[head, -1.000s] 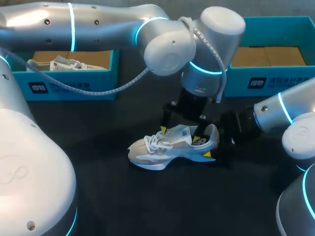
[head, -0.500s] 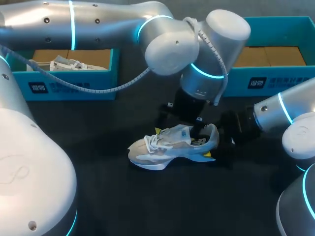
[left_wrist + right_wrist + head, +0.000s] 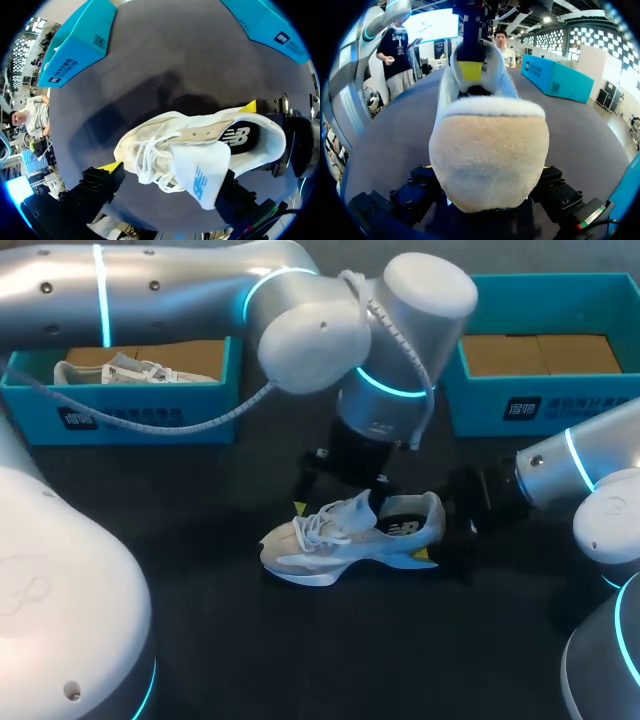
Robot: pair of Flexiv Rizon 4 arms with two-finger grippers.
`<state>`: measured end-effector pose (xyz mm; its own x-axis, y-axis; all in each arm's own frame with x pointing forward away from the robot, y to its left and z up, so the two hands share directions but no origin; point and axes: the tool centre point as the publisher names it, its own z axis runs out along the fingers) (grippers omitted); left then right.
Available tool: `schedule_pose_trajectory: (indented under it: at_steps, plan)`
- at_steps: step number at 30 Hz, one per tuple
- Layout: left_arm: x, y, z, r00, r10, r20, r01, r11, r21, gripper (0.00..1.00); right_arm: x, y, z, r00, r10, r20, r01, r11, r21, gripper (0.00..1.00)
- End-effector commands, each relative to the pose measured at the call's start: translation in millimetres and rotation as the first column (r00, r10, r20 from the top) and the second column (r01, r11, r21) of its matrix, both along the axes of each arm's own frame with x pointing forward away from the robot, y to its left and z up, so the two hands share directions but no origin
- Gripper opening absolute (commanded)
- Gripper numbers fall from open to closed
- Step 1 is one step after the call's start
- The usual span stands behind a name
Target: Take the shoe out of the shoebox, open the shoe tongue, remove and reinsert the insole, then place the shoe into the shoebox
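A white sneaker (image 3: 340, 545) lies on the black table, toe to the left. Its tongue (image 3: 200, 180) is folded forward over the laces, baring the black insole (image 3: 240, 137). My left gripper (image 3: 342, 502) hangs just above the laces, open. In the left wrist view the left gripper (image 3: 170, 172) straddles the laces and tongue, one yellow fingertip (image 3: 111, 167) beside the shoe and the other hidden behind the tongue. My right gripper (image 3: 435, 530) is shut on the heel. The heel (image 3: 487, 160) fills the gap between the right gripper's fingers (image 3: 422, 187).
A blue shoebox (image 3: 150, 418) at the back left holds another white shoe (image 3: 130, 370). A second blue box (image 3: 540, 410) at the back right shows only its brown cardboard floor. The left arm's big elbow hangs over the table's middle.
My left gripper has come up out of the shoe's opening and shifted left, towards the laces. The tongue now stands forward and the insole shows. The right gripper has kept still.
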<state>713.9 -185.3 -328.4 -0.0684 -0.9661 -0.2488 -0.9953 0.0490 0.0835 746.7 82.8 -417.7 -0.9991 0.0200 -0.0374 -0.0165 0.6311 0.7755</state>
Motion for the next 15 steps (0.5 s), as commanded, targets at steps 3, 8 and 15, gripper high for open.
schedule_pose_trajectory:
  at_steps: [3,8,15]
  plan:
    - [-3.0,12.0,7.1,1.000,-0.003,0.010,0.004,0.996,-0.089,0.45,-0.2,1.9,-0.8,1.000,-0.001,0.001,0.001,1.000,-0.003,0.00]
    - [-0.9,12.0,8.0,1.000,-0.025,0.007,0.026,0.987,-0.156,0.37,-0.2,1.9,-0.8,1.000,-0.001,0.001,0.001,1.000,-0.003,0.00]
    - [2.6,10.1,5.6,0.998,-0.059,-0.005,0.056,0.969,-0.240,0.00,-0.2,1.9,-0.8,1.000,-0.001,0.001,0.001,1.000,-0.003,0.00]
